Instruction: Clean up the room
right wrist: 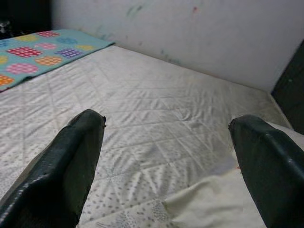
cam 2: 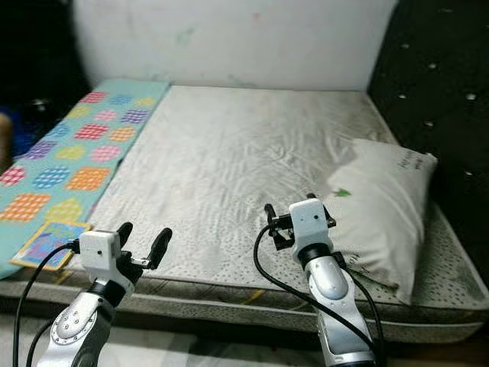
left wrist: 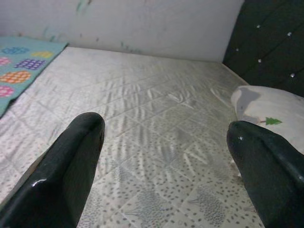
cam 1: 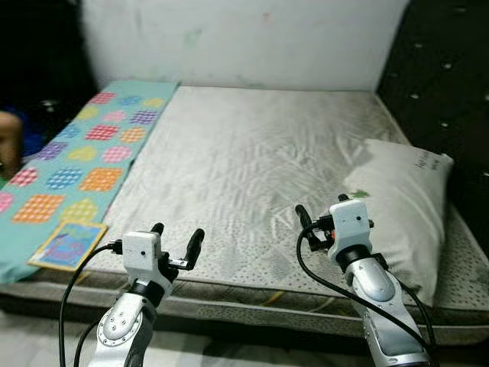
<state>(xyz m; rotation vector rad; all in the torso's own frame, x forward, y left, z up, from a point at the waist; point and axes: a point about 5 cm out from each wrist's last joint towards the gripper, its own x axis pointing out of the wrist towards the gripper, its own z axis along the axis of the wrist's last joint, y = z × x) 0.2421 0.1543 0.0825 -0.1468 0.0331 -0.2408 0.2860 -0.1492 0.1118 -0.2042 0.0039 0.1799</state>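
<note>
Mattress (cam 1: 252, 153): bare and grey-white, quilted and wrinkled, spread out right in front of me. Its near edge runs just under both my wrists.

Pillow (cam 1: 401, 206): pale, with a small green tree mark, lying along the mattress's right edge near the front right corner. It's up against the dark tufted headboard (cam 1: 451, 84).

Blanket (cam 1: 84, 164): teal with coloured hexagon patches, stretched along the mattress's left edge from the far left corner down to the near left corner.

Book: yellow-bordered and blue, sitting at the near left corner of the mattress.

Wall (cam 1: 244, 38): whitish and scuffed, standing along the mattress's far edge.

Left gripper (cam 1: 177, 245): raised over the near edge, toward the left. My two black fingers (left wrist: 71, 166) are spread wide with nothing between them, and the bare quilting shows through the gap.

Right gripper (cam 1: 321, 222): raised over the near edge, just beside the pillow's near end. My fingers (right wrist: 71, 166) are spread wide here too, gripping nothing, and a corner of the pillow shows low between them in the wrist view.

Far left: something skin-toned (cam 1: 9, 141) beside the blanket's outer edge, too cropped for me to tell what it is.
</note>
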